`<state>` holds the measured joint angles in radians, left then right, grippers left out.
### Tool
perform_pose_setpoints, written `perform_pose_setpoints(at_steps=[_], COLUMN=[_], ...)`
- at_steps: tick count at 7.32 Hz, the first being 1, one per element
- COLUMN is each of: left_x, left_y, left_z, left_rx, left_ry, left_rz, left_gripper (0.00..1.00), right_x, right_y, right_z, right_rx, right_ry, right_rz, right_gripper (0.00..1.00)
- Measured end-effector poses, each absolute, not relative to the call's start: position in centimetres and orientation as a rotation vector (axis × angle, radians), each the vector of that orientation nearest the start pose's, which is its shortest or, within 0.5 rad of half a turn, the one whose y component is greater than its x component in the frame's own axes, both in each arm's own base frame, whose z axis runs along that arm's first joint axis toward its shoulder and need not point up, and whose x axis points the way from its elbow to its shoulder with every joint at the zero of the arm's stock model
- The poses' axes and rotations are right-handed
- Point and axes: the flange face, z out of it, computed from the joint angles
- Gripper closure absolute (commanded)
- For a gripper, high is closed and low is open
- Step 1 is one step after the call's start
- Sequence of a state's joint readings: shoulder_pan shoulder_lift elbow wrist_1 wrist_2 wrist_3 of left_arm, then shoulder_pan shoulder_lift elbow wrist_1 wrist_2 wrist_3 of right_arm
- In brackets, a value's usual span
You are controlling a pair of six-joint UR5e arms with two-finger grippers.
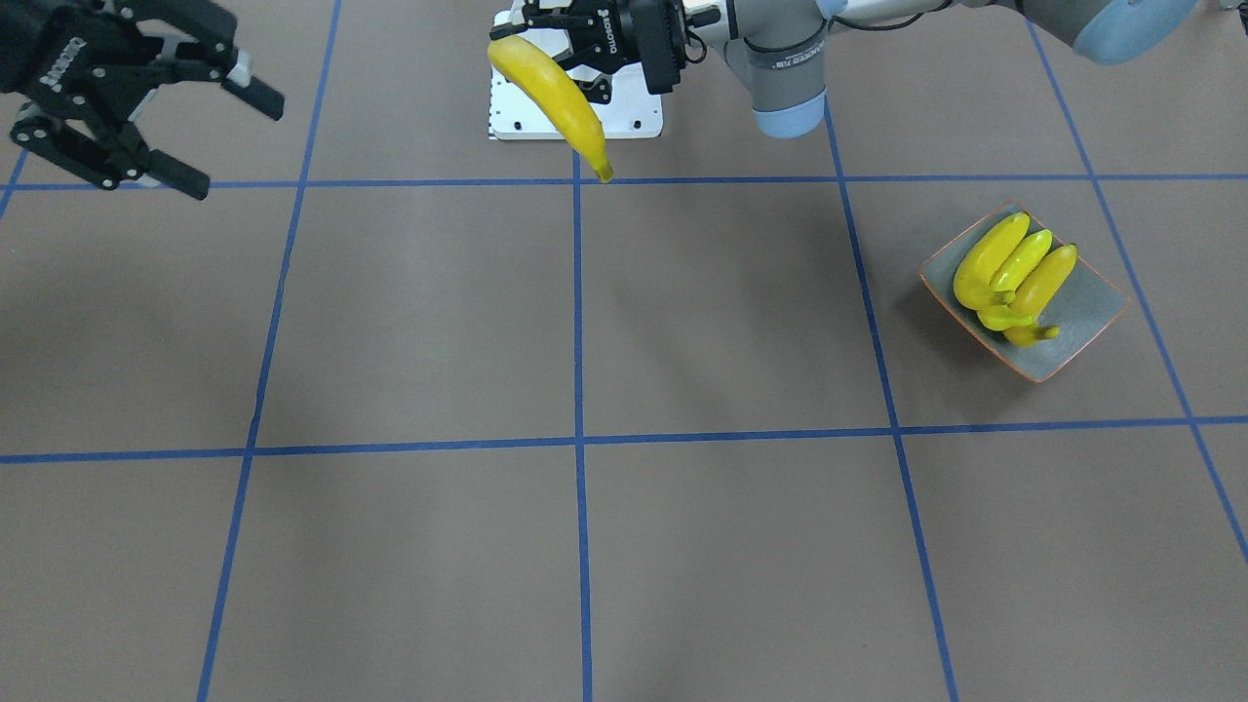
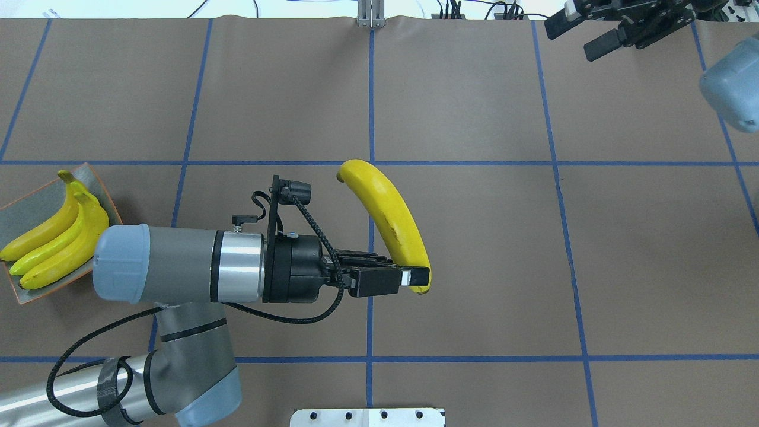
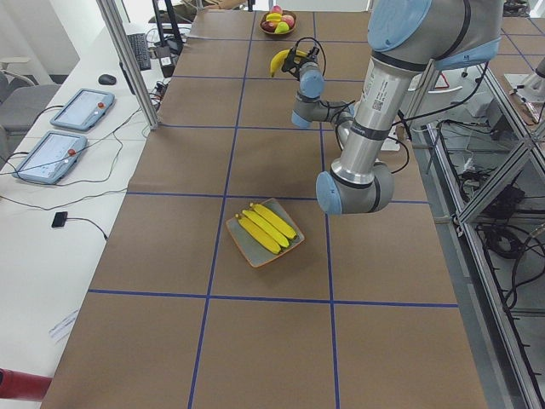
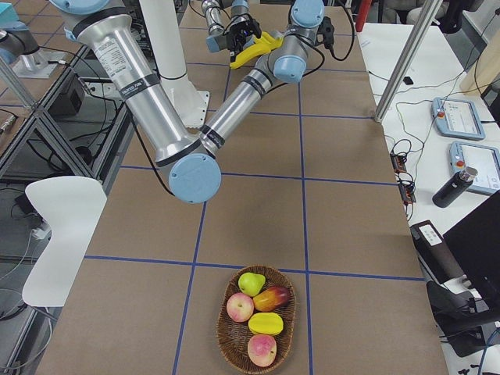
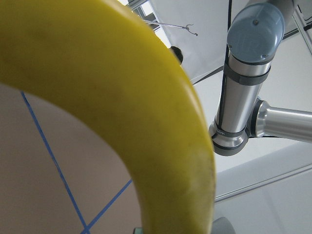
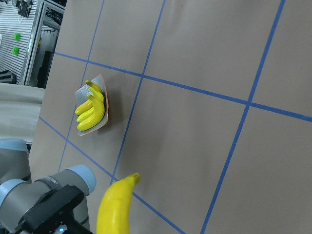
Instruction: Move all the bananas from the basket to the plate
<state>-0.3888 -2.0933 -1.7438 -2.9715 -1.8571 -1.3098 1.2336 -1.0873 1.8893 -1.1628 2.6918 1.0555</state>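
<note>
My left gripper [image 2: 415, 279] is shut on one end of a yellow banana [image 2: 388, 219], which it holds in the air above the table's middle; the same banana [image 5: 146, 97] fills the left wrist view. Three bananas [image 2: 53, 237] lie side by side on the grey-green plate [image 2: 35, 191] with an orange rim, at the table's left end. My right gripper [image 2: 572, 38] hangs open with nothing in it over the far right. The wicker basket [image 4: 226, 340] at the right end holds a green pear, red apples and a yellow fruit.
The white robot base plate [image 2: 367, 417] sits at the near edge of the table. Blue tape lines divide the brown table cover into squares. Past the far edge stand a metal post [image 4: 402, 58] and tablets [image 3: 81, 106] on a side desk.
</note>
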Motion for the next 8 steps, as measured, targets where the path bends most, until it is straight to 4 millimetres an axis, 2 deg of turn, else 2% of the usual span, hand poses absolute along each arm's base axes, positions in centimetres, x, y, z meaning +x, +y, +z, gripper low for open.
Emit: perform_pose_setpoints(at_steps=[2,3,4,5,6,7,8], left_x=[45.1,43.6,41.4,38.5,35.4,32.5,29.4], left_y=[-32.5,-34.0,-35.3,-35.8,-35.6,-35.5,-35.6], left_z=[18.7,20.5,21.6,22.0,22.5,23.9,26.7], left_rx=[0.51,0.523,0.531,0.526,0.518,0.523,0.538], left_ry=[1.934,1.883,1.811,1.726,1.639,1.558,1.471], left_rz=[0.176,0.143,0.101,0.061,0.03,0.017,0.033], left_gripper=[1.0,1.0,1.0,1.0,1.0,1.0,1.0], right_x=[-11.7,-11.2,-10.5,-8.9,-6.6,-4.0,-1.6], right_y=[-55.7,-57.1,-58.6,-59.4,-59.4,-58.6,-57.5], right_z=[23.6,26.8,31.1,36.1,41.5,46.6,51.2], right_rx=[0.244,0.287,0.33,0.362,0.382,0.388,0.39], right_ry=[-1.295,-1.218,-1.127,-1.04,-0.964,-0.904,-0.857], right_rz=[0.096,0.151,0.144,0.092,0.025,-0.038,-0.098], right_gripper=[0.0,0.0,0.0,0.0,0.0,0.0,0.0])
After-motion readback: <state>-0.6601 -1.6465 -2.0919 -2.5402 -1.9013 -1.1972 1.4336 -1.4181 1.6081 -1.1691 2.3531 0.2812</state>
